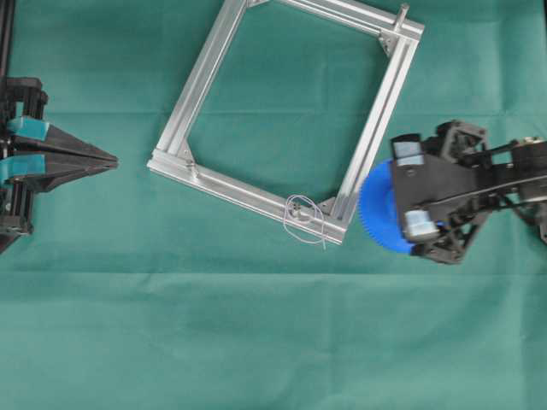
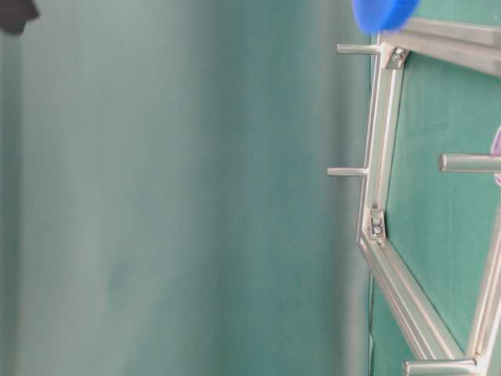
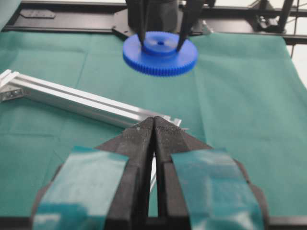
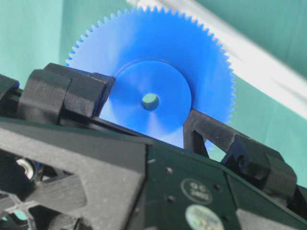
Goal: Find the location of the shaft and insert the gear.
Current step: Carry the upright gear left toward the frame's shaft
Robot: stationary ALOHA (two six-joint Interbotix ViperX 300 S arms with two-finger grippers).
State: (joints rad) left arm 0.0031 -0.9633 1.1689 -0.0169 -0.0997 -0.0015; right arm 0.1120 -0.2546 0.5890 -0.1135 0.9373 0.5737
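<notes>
blue gear (image 1: 380, 207) held level, wire-looped shaft (image 1: 297, 213) nearby

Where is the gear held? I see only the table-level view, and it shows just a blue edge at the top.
Observer: The right gripper holds the gear by its raised hub, one finger on each side.
Operator: Which pin is the shaft?
Observer: The shaft is the short pin inside the pale wire loop, at the aluminium frame corner nearest the gear.
Operator: Is the gear above it?
Observer: No. In the overhead view the gear is outside the frame, to the right of that corner.
</notes>
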